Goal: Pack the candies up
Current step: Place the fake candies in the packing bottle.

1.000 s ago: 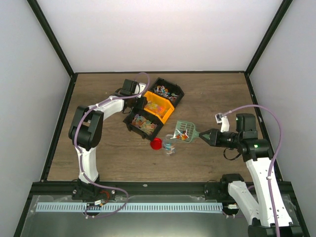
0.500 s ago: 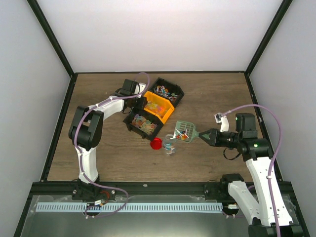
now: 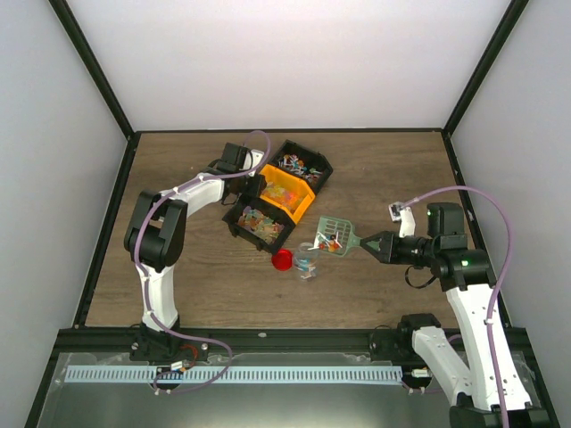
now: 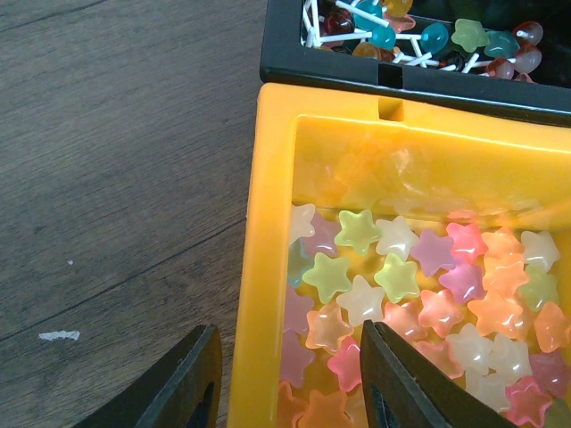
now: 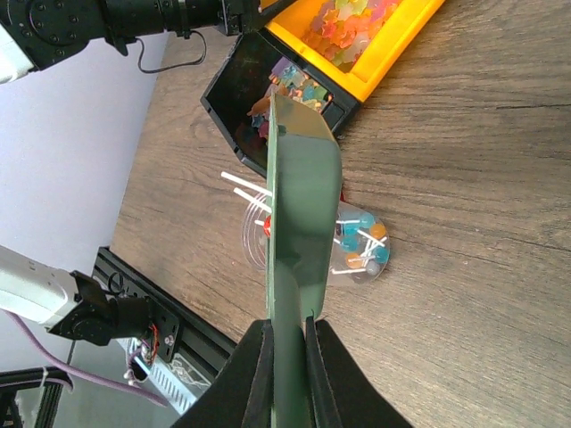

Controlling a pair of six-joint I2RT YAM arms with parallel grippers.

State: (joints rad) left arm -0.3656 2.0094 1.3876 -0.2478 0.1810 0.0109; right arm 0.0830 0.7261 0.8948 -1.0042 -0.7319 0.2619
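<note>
Seen from above, two white robot arms work over a wooden table (image 3: 178,276). Three small bins sit in a diagonal row at the centre. The upper black bin (image 3: 302,168) is at the upper right, the yellow bin (image 3: 287,200) is in the middle, and the lower black bin (image 3: 256,224) is at the lower left.

All three bins hold candies (image 4: 401,276). The left wrist view shows pastel stars in the yellow bin. It also shows round sweets on white sticks in the upper black bin, which is cut off at the top edge of that view.

The left gripper (image 4: 287,328) hangs over the yellow bin's left wall. Its fingers (image 4: 192,383) are apart, one on each side of the wall. They are cropped at the bottom of the frame, so it is unclear whether they touch the bin.

The right gripper (image 5: 287,328) is clamped on the handle of a green scoop (image 5: 303,187). The right wrist view shows the scoop edge-on, so its load is hidden. From above, a few tiny candies show in its bowl.

Below the scoop is a clear jar (image 5: 361,254) with stick candies inside. The scoop covers part of the jar, and whether it stands or lies on its side is hard to tell.

A red lid (image 3: 283,259) lies just left of the jar.
</note>
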